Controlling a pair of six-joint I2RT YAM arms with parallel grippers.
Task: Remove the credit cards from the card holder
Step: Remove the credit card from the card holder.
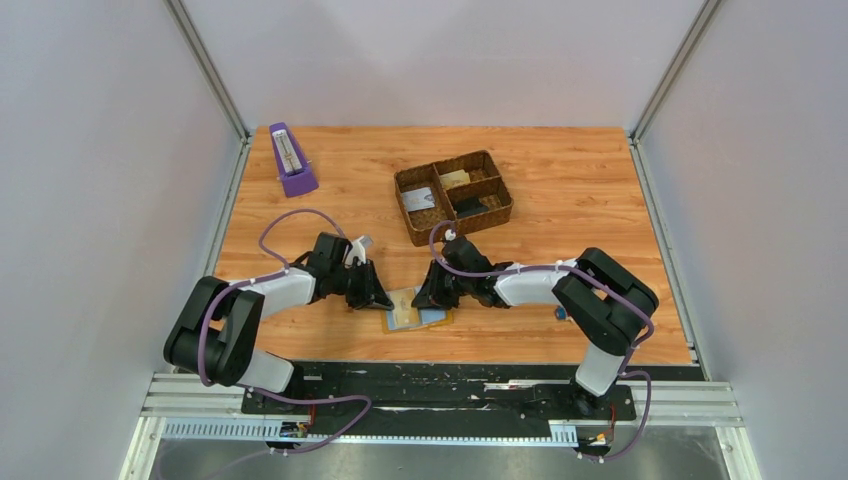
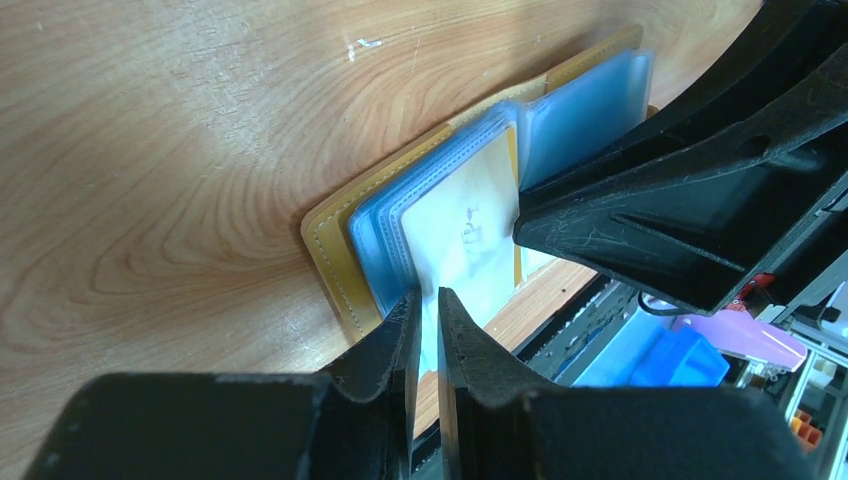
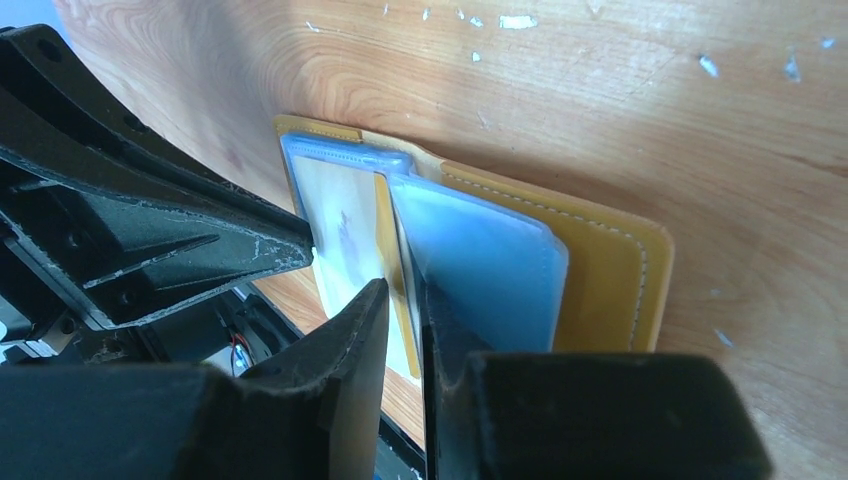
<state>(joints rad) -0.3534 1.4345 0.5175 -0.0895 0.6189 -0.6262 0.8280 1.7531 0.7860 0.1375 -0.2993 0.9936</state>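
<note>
Left gripper (image 2: 428, 312) pinches the pale card (image 2: 462, 228) by its edge, right gripper (image 3: 405, 300) is still closing on a card holder (image 3: 610, 270) pocket; shallow bite may slip on pulling.

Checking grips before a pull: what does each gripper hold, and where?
The left gripper pinches the pale card by its near edge; the right gripper holds nothing yet, still closing on a blue pocket at its near edge.

One card holder (image 1: 412, 318), one tray (image 1: 401, 200), one metronome (image 1: 291, 160), two arms (image 1: 285, 288) (image 1: 530, 285)
</note>
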